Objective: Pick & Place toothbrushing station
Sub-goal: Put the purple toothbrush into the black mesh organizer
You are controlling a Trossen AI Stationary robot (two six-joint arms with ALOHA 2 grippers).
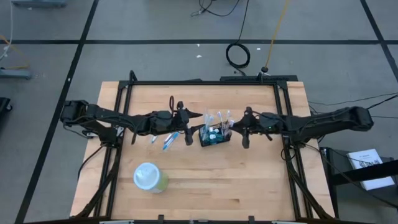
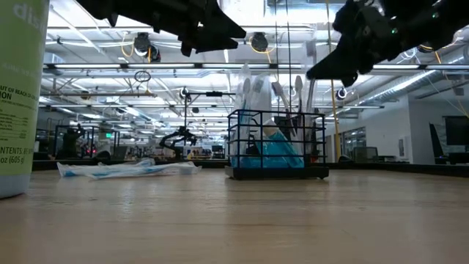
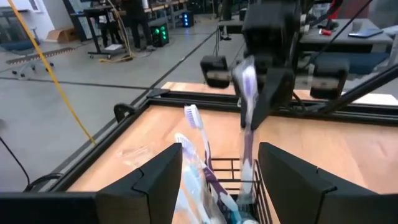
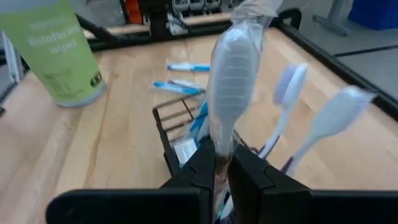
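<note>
The black wire-mesh caddy (image 1: 214,138) stands on its base mid-table, with several toothbrushes upright in it (image 2: 277,143). My right gripper (image 1: 244,134) is at its right side, shut on a plastic-wrapped toothbrush (image 4: 231,81). My left gripper (image 1: 188,130) hovers open at the caddy's left side, above the table. In the left wrist view its fingers (image 3: 152,180) stand apart, with the caddy's brushes (image 3: 196,124) beyond them. It touches nothing. My right gripper pinches the wrapped toothbrush by its handle, just below the head (image 4: 221,134), between its two fingers. The fingers come from the table's right side and lie across the brush. The brush stands upright, its head above the fingers and its lower end (image 3: 247,186) down in the caddy.
Wrapped toothbrushes (image 1: 168,140) lie flat on the table left of the caddy. A round pale-green canister (image 1: 150,177) stands toward the near left. A black frame (image 1: 205,83) borders the table. There is bare wood near the front and right.
</note>
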